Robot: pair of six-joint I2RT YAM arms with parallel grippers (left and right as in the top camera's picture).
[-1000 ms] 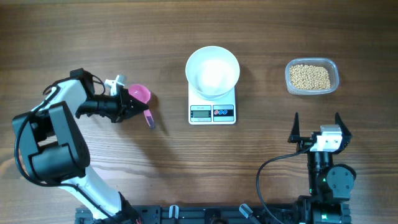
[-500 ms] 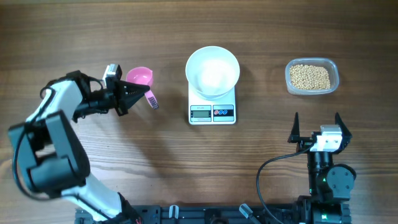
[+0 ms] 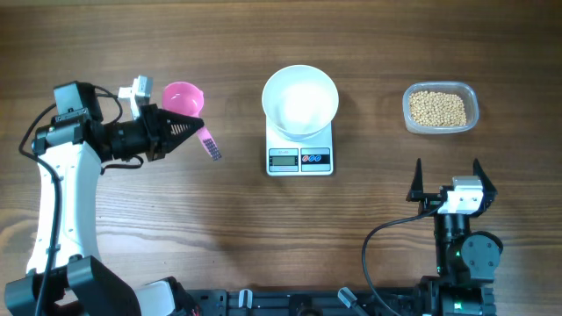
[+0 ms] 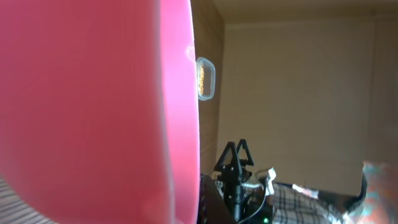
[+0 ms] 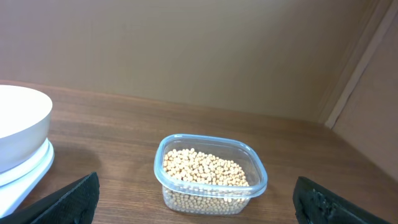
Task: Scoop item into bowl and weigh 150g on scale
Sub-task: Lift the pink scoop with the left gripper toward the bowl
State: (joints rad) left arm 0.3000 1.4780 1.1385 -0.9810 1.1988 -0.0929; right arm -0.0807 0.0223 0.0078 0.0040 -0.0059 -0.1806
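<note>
Across the tabletop (image 3: 263, 237), beans (image 3: 439, 108) lie near its far right corner, well apart from the left gripper (image 3: 195, 128), jaws clamping the pink scoop (image 3: 183, 96); the open-jawed right gripper (image 3: 448, 167) is nearer.

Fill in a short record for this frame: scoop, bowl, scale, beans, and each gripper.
pink scoop: gripped by the left gripper, left of the scale, no beans visible in it
bowl: sitting on the scale, empty
beans: in the clear container, right of the scale
right gripper: open, holding nothing, parked near the table's front edge
</note>
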